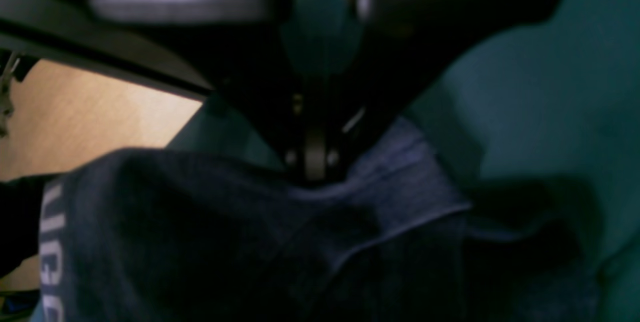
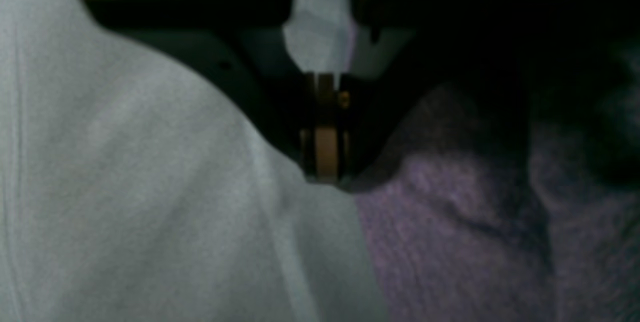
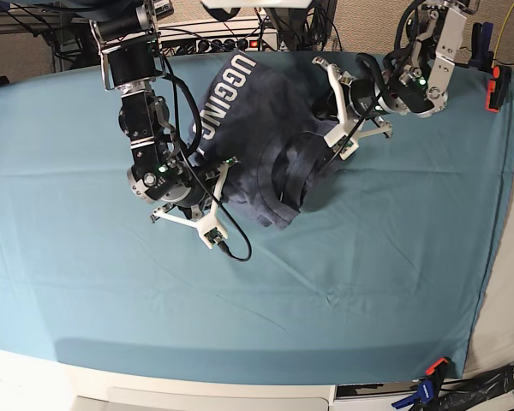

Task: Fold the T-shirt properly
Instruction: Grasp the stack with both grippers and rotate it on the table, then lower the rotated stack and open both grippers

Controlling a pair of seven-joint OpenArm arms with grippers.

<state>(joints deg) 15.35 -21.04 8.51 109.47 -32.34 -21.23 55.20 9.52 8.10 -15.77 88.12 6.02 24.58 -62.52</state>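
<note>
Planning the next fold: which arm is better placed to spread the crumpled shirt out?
Neither alone, probably. The left end effector and right end effector are each shut on opposite edges of the bunched slate blue-grey cotton T-shirt, so pulling apart together fits.

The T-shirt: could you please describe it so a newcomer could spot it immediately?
On the teal table cloth, look toward the far edge, between the two arms. The T-shirt lies there in a crumpled blue-grey heap, the only thing bearing white block lettering.
</note>
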